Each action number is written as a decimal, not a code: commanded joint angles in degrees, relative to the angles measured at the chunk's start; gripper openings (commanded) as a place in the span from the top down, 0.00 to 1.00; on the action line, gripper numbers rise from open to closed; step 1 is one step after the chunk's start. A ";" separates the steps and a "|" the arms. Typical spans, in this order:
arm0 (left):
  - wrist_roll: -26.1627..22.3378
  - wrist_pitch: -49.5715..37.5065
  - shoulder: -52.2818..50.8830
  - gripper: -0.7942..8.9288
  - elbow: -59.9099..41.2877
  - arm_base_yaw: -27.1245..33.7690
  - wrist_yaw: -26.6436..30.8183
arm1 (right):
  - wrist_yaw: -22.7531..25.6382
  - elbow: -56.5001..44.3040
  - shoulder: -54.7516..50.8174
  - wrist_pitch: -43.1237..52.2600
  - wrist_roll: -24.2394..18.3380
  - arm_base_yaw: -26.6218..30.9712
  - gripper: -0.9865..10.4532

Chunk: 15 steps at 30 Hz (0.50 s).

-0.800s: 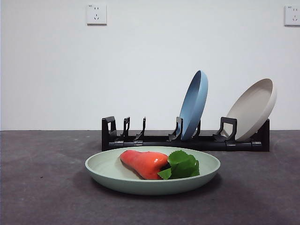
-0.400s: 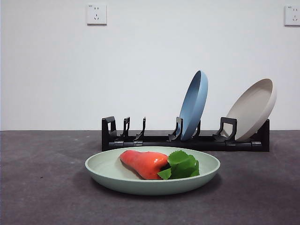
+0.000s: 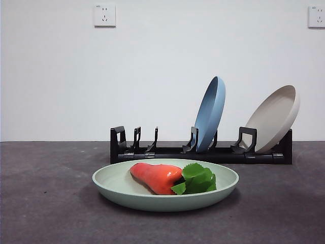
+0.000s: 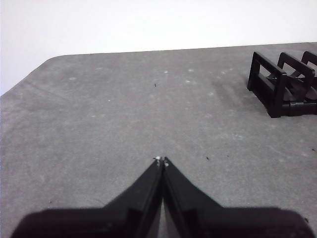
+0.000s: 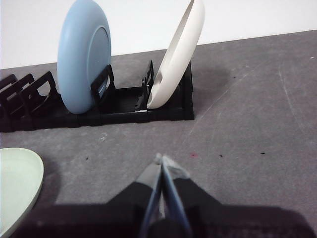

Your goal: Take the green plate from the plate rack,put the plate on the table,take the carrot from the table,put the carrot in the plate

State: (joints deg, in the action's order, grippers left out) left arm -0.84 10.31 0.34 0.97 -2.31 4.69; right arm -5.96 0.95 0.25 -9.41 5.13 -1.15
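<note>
The green plate (image 3: 165,190) lies flat on the table (image 3: 45,203) in front of the plate rack (image 3: 200,152). Inside it rests the carrot (image 3: 156,177), orange-red, its green leaves pointing right. An edge of the green plate (image 5: 17,188) also shows in the right wrist view. My left gripper (image 4: 161,160) is shut and holds nothing, hovering over bare table beside the plate rack (image 4: 282,84) end. Away from the plate, my right gripper (image 5: 161,159) is shut and holds nothing, facing the plate rack (image 5: 119,106). Neither arm appears in the front view.
A blue plate (image 3: 210,114) and a beige plate (image 3: 274,118) stand upright in the rack's right half. The blue plate (image 5: 83,54) and beige plate (image 5: 179,54) also show in the right wrist view. The rack's left slots hold nothing. A white wall lies behind.
</note>
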 commanded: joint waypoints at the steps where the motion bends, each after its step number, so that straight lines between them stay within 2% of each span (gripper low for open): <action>1: 0.24 -0.20 -0.24 0.92 -0.81 0.17 -0.28 | 0.09 -0.66 -0.20 -0.46 0.55 -0.04 0.91; 15: 0.24 -0.20 -0.22 0.92 -0.81 0.17 -0.31 | 0.28 -0.63 0.13 -0.48 0.50 -0.04 0.91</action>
